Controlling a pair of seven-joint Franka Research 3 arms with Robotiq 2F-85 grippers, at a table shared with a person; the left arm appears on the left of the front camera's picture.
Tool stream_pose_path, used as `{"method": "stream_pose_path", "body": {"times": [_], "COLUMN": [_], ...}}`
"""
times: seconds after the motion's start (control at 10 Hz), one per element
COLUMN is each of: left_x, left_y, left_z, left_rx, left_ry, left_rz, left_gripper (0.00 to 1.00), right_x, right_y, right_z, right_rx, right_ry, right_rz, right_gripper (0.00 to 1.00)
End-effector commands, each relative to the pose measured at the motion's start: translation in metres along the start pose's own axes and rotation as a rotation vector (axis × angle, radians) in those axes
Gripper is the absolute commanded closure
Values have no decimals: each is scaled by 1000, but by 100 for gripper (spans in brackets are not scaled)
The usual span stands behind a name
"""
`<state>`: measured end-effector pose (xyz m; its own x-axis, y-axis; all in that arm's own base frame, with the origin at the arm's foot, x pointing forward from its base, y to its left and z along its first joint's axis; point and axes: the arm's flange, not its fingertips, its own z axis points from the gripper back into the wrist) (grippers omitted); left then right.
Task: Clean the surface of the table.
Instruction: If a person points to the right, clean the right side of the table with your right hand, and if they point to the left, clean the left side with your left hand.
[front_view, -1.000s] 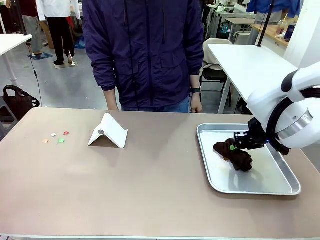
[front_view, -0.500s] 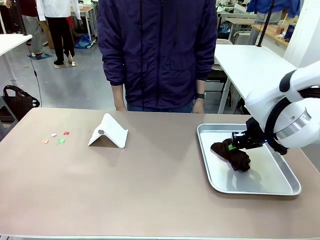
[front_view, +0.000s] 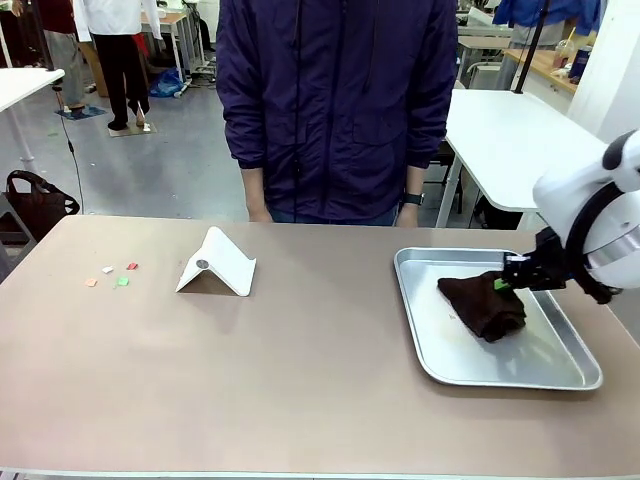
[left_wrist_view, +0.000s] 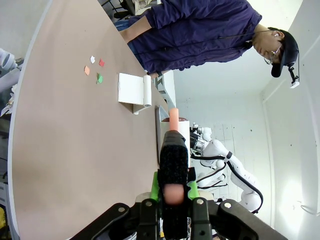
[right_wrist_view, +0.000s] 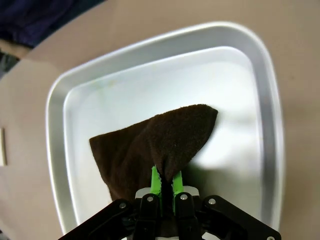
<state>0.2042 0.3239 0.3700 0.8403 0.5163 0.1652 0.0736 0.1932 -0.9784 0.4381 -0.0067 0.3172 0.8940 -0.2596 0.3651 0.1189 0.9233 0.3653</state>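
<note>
Front view, with both wrist views. The table (front_view: 320, 380) fills the foreground, its long axis running from your left to your right. The right gripper (front_view: 507, 283) has its jaws pressed together on 1 corner of a brown cloth (front_view: 485, 308). The rest of the cloth lies in the metal tray (front_view: 420, 355) at the table's right end. In the right wrist view the 2 green pads (right_wrist_view: 155, 181) pinch a raised fold of the fabric, and the cloth spreads away from them over the tray floor.

The relation that matters is this: the bare tabletop lies to the left of this gripper, beyond the tray's left rim. The 4 paper scraps (front_view: 111, 275) sit near the far left end, well apart from the cloth, with a white folded stand (front_view: 216, 264) between them and the tray. The left arm is judged the nearer to the scraps.

The right arm enters from the right edge with its wrist bent, fingers pointing down and slightly left. The left gripper (left_wrist_view: 172, 189) is clamped on a black-bristled brush (left_wrist_view: 173, 152), apparently with a salmon handle. A person (front_view: 335, 100) stands at the far edge.
</note>
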Motion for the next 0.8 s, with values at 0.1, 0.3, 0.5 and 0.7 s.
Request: {"method": "stream_pose_path", "body": {"times": [0.1, 0.3, 0.5, 0.7], "left_x": [-3, -3, -3, -3], "left_y": [-5, -5, -5, -5], "left_z": [1, 1, 1, 1], "left_rx": [3, 3, 3, 3], "left_ry": [10, 10, 10, 10], "left_rz": [-8, -8, -8, -8], "left_gripper": [100, 100, 100, 100], "right_x": [4, 9, 14, 12], "right_y": [-19, -29, -44, -65], "right_z": [13, 32, 66, 105], "right_rx": [33, 136, 381, 559], "right_ry": [-30, -29, -8, 35], "right_rz": [-65, -101, -218, -368], "right_gripper": [91, 91, 91, 91]}}
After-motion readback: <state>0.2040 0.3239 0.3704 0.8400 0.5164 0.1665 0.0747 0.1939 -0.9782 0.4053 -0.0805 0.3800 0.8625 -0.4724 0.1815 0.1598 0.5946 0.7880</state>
